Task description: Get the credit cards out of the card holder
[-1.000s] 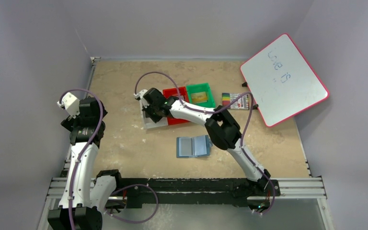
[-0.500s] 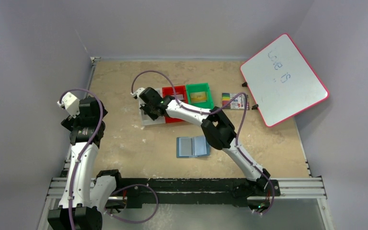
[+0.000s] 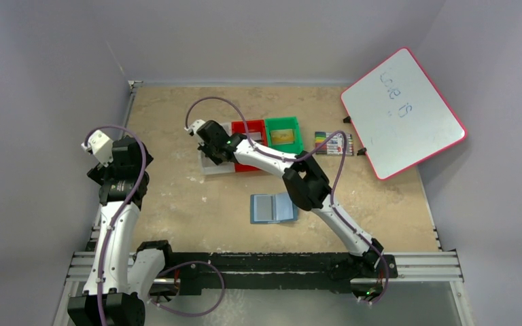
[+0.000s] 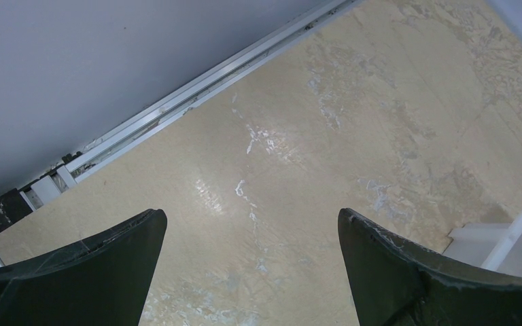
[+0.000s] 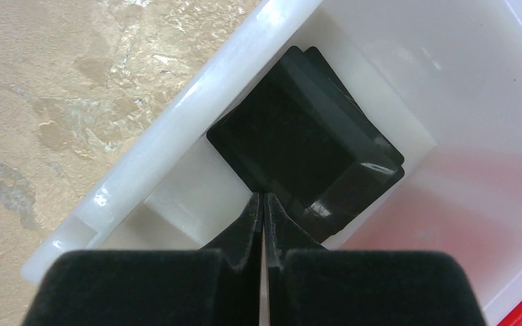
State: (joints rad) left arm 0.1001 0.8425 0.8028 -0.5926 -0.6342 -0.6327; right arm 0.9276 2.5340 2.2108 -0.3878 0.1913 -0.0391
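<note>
right gripper is down inside the white bin, fingers pressed flat together, tips right at the near edge of the black cards. looks like two black cards stacked slightly offset, leaning against the bin's inner ledge. can't tell from the wrist view whether the tips actually touch the top card

from above: right arm stretched across to the far-left bin of the row, white bin then red bin then green bin, side by side. gold card lies in the green one

card holder lies open flat on the table, near side of the bins, well apart from both grippers. its left half looks greyer than the right, can't resolve whether that's a card

left gripper hangs over bare table at the left, fingers wide apart, holding nothing

marker pack sits right of the green bin, whiteboard propped beyond it
</note>
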